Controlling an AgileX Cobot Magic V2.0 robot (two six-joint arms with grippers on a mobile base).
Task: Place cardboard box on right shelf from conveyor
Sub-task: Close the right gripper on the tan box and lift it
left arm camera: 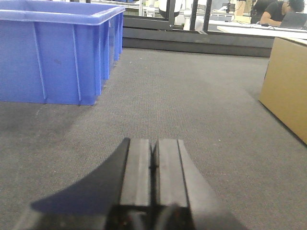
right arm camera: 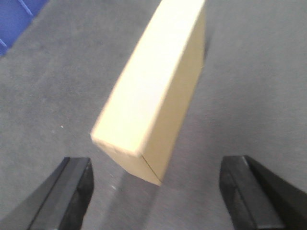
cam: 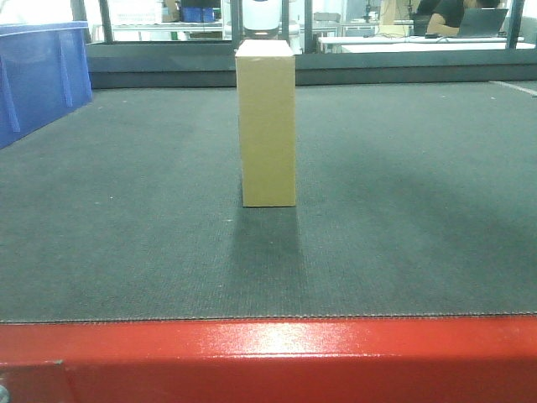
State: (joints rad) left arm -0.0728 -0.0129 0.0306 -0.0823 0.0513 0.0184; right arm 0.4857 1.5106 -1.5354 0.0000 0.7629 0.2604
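**Box on the belt, right arm lined up for the grab**

Watching from the front here. The cardboard box [cam: 268,126] stands on edge, narrow face toward the front, roughly mid conveyor [cam: 126,218], w/ the red frame edge [cam: 268,353] closest. Nothing's touching it.

The right gripper [right arm camera: 157,165] sits over the box's near end w/ its jaws spread wide, one finger either side, no contact afaict. The left gripper [left arm camera: 153,146] is down low by the belt w/ fingers pressed together, holding nothing. The box is off to its right, the blue bin [left arm camera: 57,52] to its left.

So imo this is the approach step, pickup not done yet. Next move prob needs the right arm to drop so the fingers straddle the two broad sides, then squeeze gently. It's tall and thin, so a nudge could tip it.

Can't see the shelf in any view, so no idea abt the carry.
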